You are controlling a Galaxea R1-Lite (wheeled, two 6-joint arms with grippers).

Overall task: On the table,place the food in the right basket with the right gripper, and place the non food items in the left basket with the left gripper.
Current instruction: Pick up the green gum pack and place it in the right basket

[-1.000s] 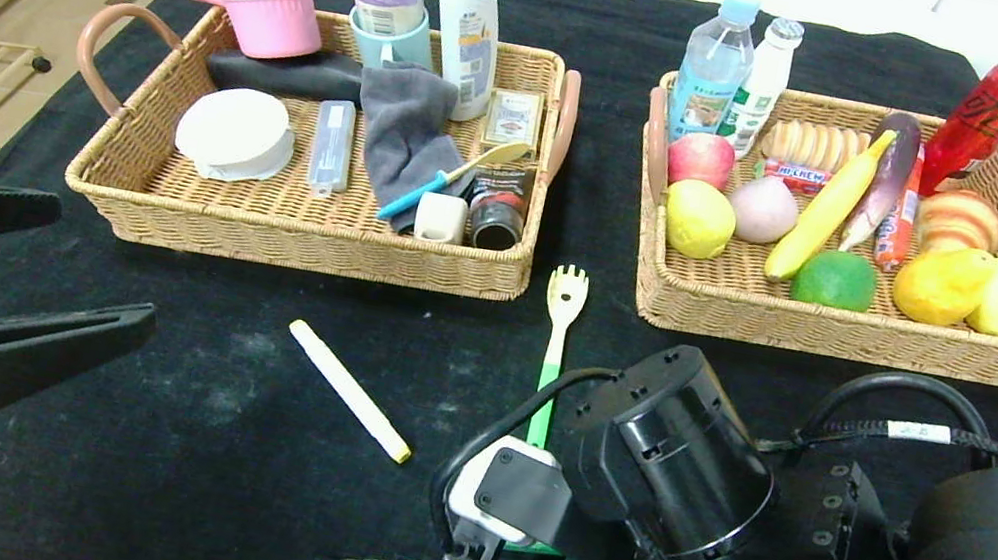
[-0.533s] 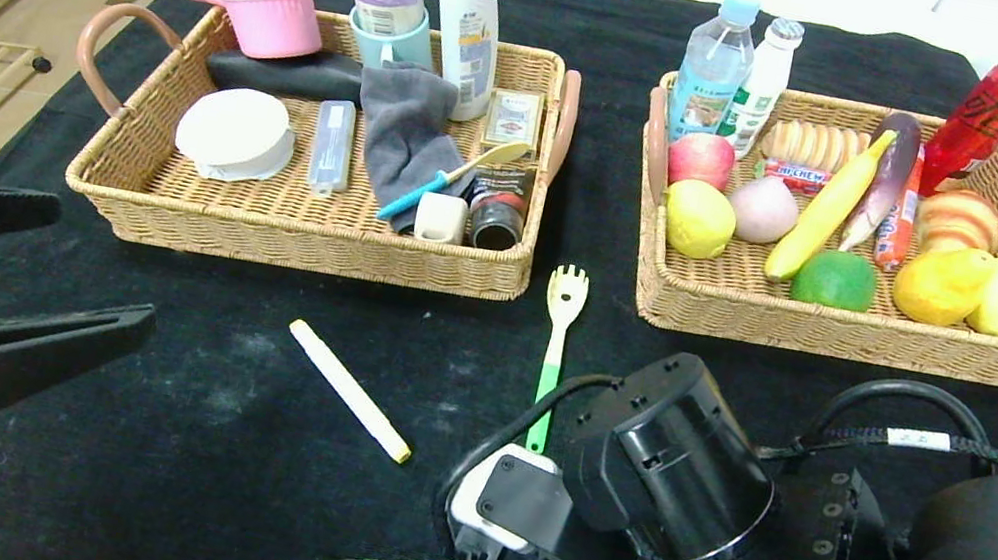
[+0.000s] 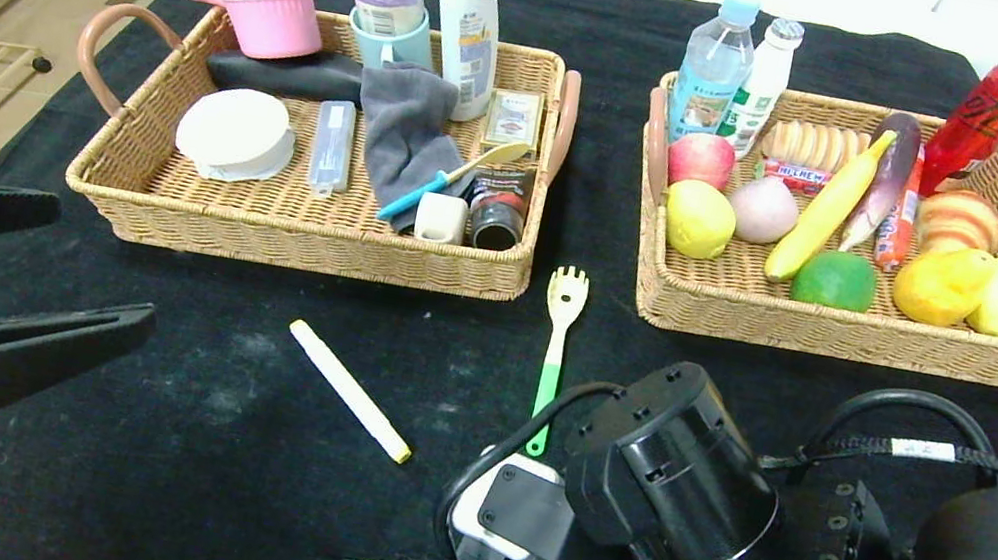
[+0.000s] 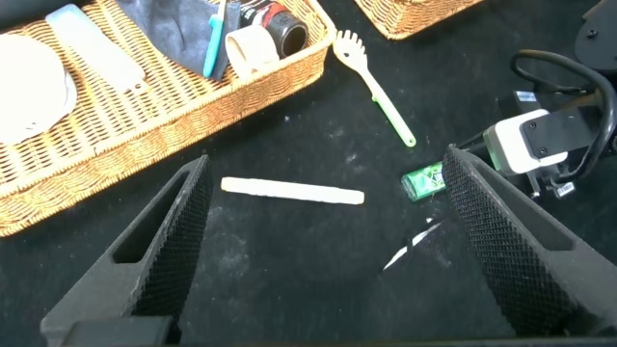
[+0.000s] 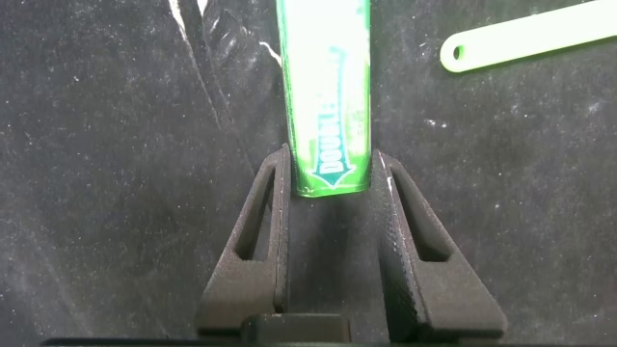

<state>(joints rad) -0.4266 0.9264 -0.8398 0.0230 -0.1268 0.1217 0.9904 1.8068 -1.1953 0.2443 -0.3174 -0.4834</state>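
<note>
Right tool (image 5: 330, 188) is down on the black surface (image 3: 229, 438), fingers pinched on the end of the green gum pack (image 5: 324, 96); left tool (image 4: 318, 251) hovers spread wide to the left of the white marker (image 4: 292, 192).

I see the gum pack (image 5: 326, 96) lying between my right gripper's (image 5: 331, 226) fingers; the spork (image 3: 553, 355) just beyond it, the marker (image 3: 350, 390) to its left, both baskets (image 3: 305, 227) (image 3: 855, 332) farther ahead.
</note>
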